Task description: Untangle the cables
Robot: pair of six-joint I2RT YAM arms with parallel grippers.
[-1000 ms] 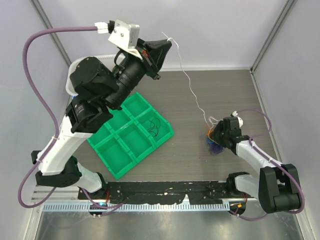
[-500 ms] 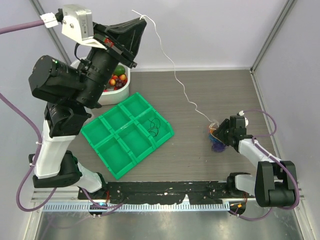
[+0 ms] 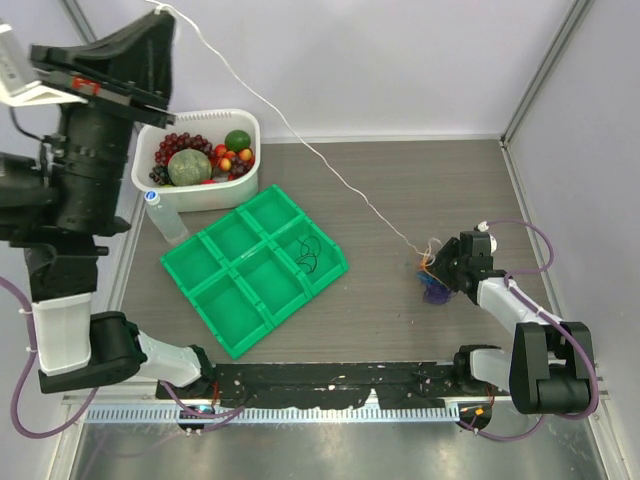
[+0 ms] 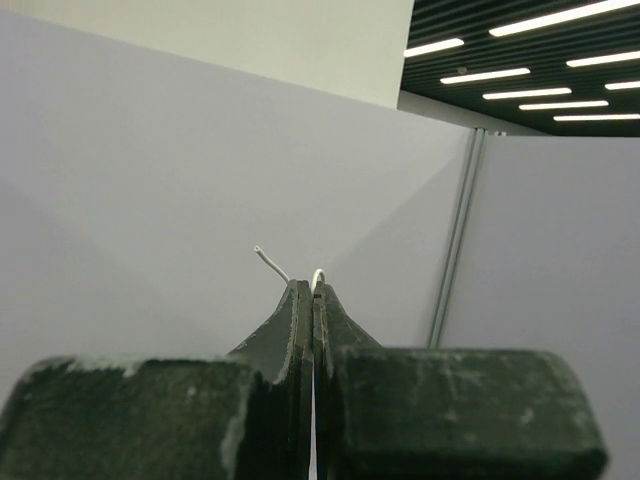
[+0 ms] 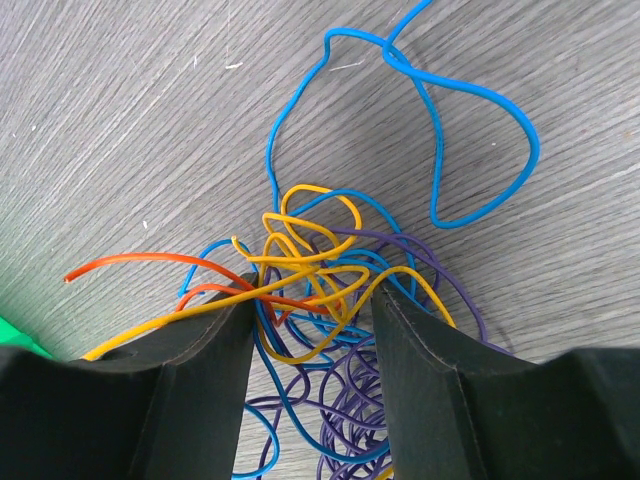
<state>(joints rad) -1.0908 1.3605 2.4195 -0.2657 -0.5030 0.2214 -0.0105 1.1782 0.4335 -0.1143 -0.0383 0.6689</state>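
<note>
My left gripper (image 3: pixel 160 12) is raised high at the back left and shut on the end of the white cable (image 3: pixel 300 145). The cable runs taut from it down to the tangle (image 3: pixel 432 288) on the table at the right. In the left wrist view the white cable (image 4: pixel 268 260) pokes out above the closed gripper (image 4: pixel 313 290). My right gripper (image 3: pixel 441 268) is open and set down over the tangle. In the right wrist view its gripper (image 5: pixel 312 297) straddles yellow, orange, blue and purple loops (image 5: pixel 310 265). A blue loop (image 5: pixel 470 140) lies spread beyond them.
A green compartment tray (image 3: pixel 215 300) lies left of centre, with a black cable (image 3: pixel 308 252) in one right-hand cell. A white tub of fruit (image 3: pixel 147 160) stands at the back left, with a plastic bottle (image 3: pixel 165 218) beside it.
My left arm has swung up and to the left with the white cable, pulling it longer and tauter. My right gripper has stayed on the tangle.
</note>
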